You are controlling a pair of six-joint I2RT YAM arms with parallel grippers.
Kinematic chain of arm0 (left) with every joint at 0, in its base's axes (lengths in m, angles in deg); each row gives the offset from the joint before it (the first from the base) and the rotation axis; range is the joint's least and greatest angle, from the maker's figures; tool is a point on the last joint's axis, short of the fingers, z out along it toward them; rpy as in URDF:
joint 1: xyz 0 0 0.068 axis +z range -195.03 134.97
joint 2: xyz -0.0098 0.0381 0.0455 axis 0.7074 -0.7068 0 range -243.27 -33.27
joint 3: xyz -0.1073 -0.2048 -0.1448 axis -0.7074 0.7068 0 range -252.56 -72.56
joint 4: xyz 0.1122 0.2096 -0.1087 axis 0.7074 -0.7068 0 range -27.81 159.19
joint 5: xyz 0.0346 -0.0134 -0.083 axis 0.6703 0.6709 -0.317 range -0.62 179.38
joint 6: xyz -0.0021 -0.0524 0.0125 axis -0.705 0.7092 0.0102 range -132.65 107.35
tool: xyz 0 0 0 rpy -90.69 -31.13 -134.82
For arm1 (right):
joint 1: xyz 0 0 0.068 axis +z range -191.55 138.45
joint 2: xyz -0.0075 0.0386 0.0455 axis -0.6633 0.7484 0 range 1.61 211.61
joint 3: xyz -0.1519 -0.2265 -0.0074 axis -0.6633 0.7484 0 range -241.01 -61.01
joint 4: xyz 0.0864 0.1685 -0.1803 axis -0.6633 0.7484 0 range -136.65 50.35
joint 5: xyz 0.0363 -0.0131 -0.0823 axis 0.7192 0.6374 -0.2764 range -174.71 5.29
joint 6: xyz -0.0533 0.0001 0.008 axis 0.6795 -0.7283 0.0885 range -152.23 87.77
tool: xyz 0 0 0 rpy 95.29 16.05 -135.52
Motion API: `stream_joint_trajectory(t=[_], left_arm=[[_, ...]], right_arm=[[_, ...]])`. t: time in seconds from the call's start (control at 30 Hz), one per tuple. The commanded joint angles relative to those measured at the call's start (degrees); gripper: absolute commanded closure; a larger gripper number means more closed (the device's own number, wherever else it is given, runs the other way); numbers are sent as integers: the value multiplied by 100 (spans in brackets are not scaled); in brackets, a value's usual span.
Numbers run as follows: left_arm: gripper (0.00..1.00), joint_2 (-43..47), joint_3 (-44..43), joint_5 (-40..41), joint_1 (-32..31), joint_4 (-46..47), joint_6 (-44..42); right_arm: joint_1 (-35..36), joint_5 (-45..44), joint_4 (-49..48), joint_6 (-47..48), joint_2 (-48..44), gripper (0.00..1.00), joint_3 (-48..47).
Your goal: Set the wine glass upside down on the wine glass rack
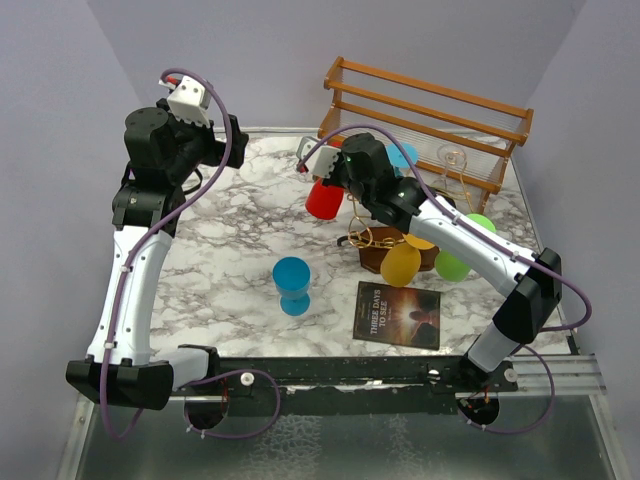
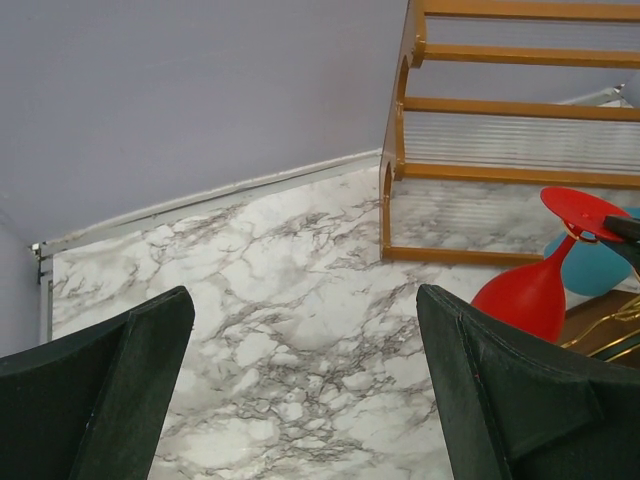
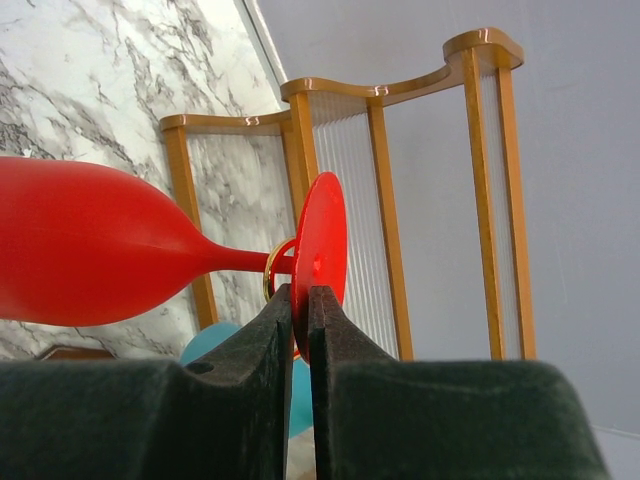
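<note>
My right gripper point(image 3: 301, 296) is almost together and pinches the rim of the foot point(image 3: 320, 230) of the red glass point(image 3: 90, 245). This glass hangs upside down at the 10 o'clock side of the wire rack point(image 1: 368, 238), which stands a little right of the middle of the bench point(image 1: 230, 250). Its stem passes through a gold loop point(image 3: 270, 278). My left gripper point(image 2: 305, 300) is wide apart and empty, at 10 o'clock, well away from the rack.

I judge that the danger is in the release. I cannot see if the foot sits fully on the loop. If it does not, the glass can slide out and fall on the bench when I let go. If I pull back crooked, a finger can drag the foot out. My right arm lies over the yellow glass point(image 1: 400, 265) and the green glass point(image 1: 455, 263), so a careless retreat can knock them or tip the rack.
</note>
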Motion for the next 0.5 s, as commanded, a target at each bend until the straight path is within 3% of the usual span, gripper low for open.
stream_joint_trajectory(t=[0.0, 0.47], left_arm=[[3, 103, 65, 138, 31, 217, -142], [3, 109, 155, 189, 31, 279, -264]], right_arm=[[120, 307, 72, -68, -166, 89, 48], [142, 448, 271, -229, -173, 81, 31]])
